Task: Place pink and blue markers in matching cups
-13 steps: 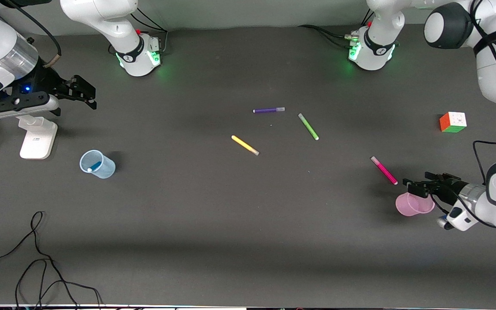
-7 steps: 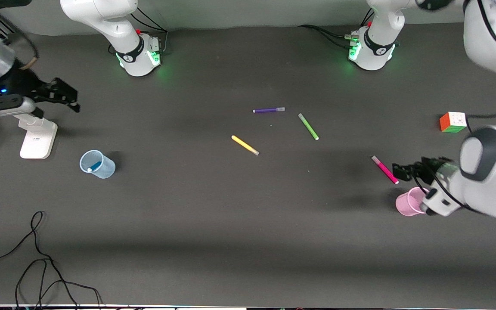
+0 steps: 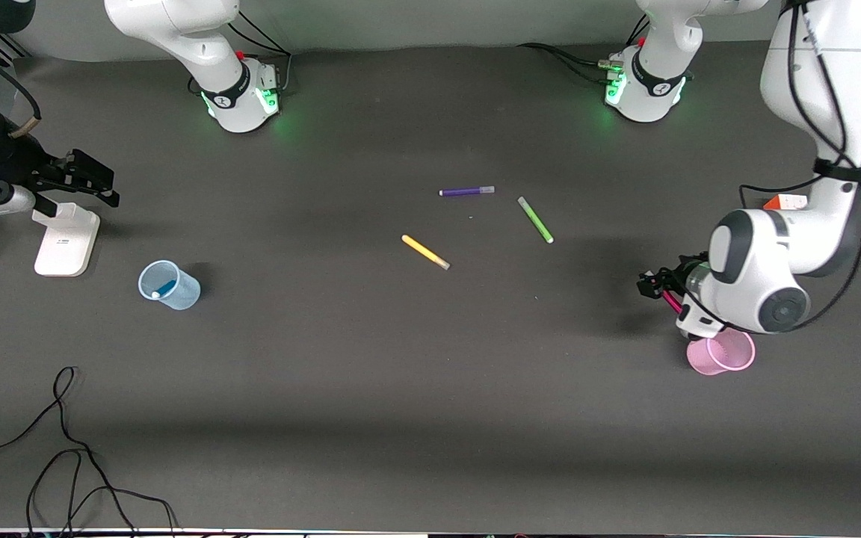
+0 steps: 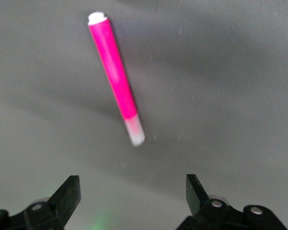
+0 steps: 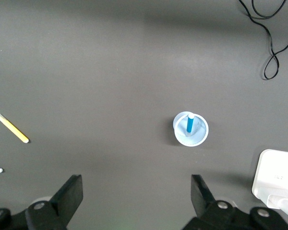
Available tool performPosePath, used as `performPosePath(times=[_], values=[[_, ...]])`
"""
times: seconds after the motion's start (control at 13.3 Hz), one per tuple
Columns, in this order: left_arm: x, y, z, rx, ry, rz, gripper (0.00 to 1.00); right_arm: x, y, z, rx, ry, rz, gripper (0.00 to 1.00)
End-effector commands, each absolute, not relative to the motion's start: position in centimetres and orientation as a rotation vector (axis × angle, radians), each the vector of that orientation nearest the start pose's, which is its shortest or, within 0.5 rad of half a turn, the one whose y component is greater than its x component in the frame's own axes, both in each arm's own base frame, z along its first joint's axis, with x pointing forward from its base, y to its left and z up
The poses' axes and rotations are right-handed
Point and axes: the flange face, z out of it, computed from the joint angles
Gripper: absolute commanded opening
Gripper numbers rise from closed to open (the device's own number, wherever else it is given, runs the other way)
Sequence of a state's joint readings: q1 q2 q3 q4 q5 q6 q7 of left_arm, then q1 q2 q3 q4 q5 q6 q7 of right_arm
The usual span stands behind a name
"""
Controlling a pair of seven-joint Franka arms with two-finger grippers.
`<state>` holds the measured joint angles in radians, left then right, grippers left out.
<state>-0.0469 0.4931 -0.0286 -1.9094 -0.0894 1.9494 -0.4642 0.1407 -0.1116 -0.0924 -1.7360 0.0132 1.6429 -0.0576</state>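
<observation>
The magenta-pink marker [image 4: 116, 79], slim with a pale clear cap, lies flat near the surface's left-arm end, beside the pink cup [image 3: 722, 353]. The left end effector [image 3: 655, 285] hangs over it, fingers spread and empty. The blue marker [image 5: 189, 124] stands in the pale blue cup [image 3: 169, 285] near the right-arm end, where the right end effector [image 3: 98, 187] waits, open.

The front view looks down from high across the table [image 3: 371, 418], facing both arm bases and taking in the whole surface. The left wrist view hangs close above the pink marker [image 4: 116, 79], which the front view mostly hides. The right wrist view looks straight down from higher, sharing the blue cup [image 5: 190, 129] and yellow pen [image 5: 12, 128] with the front view.
</observation>
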Motion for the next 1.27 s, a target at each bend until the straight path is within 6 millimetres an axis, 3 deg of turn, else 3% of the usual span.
performPosePath(times=[0.0,0.38,0.75,0.9,1.05,1.12,1.2], values=[[57.2,-5.1,21.3,-2.957,-0.684,0.624,0.96,53.6,2.1,60.9,-3.134,-0.162,-0.031,1.00],[57.4,-3.7,18.8,-2.960,-0.724,0.590,0.82,54.8,2.3,59.8,-3.158,-0.164,-0.031,1.00],[55.8,-3.1,16.8,-2.960,-0.741,0.576,0.66,56.2,2.5,59.2,-3.152,-0.113,-0.020,1.00],[55.5,-2.5,16.9,-2.958,-0.740,0.590,0.48,56.2,2.4,59.3,-3.153,-0.111,-0.022,1.00],[55.4,-2.5,16.8,-2.959,-0.738,0.590,0.13,56.2,2.4,59.2,-3.155,-0.114,-0.017,1.00],[55.4,-2.5,17.2,-2.961,-0.740,0.586,0.00,56.2,2.4,59.2,-3.155,-0.114,-0.015,1.00],[55.3,-2.6,17.7,-2.962,-0.739,0.587,0.00,56.1,2.3,59.2,-3.155,-0.109,-0.012,1.00]])
